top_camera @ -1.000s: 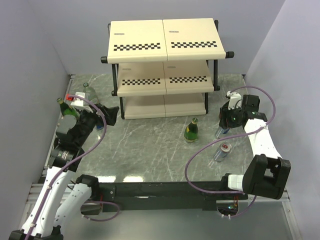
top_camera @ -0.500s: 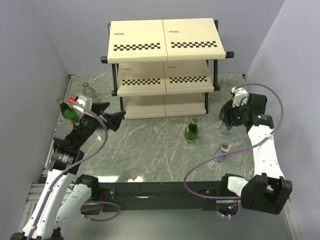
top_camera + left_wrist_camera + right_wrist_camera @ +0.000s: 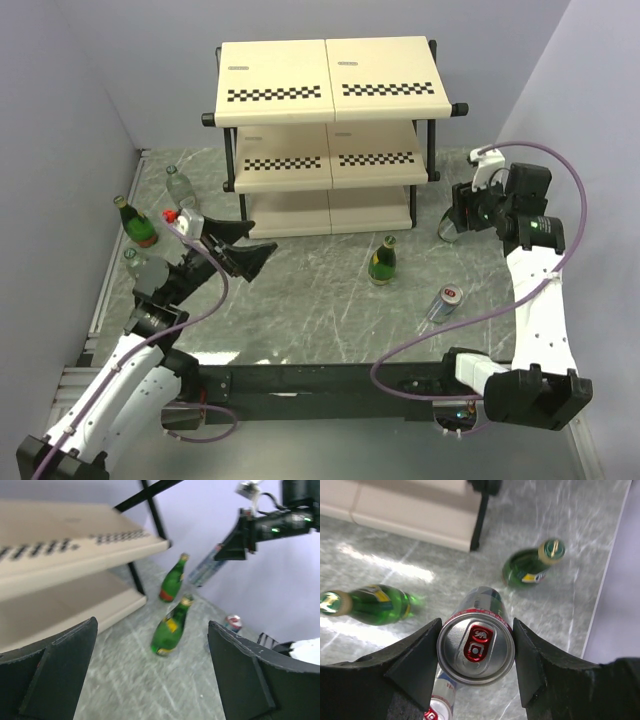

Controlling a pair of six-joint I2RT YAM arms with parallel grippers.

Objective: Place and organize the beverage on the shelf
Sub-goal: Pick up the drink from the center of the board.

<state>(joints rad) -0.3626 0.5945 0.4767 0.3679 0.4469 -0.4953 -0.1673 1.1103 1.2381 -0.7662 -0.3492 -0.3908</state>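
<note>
A silver can [image 3: 446,303] stands on the marble tabletop [image 3: 300,310], forward of the shelf [image 3: 330,70] and off its right front corner. 1 green glass bottle [image 3: 382,262] stands just in front of the shelf's right half. The left gripper [image 3: 256,240] hangs wide open and empty before the shelf's left front leg. The right gripper [image 3: 476,627] clamps a slim can [image 3: 476,650] off the shelf's right side; a 2nd green bottle [image 3: 532,567] stands beneath.
</note>
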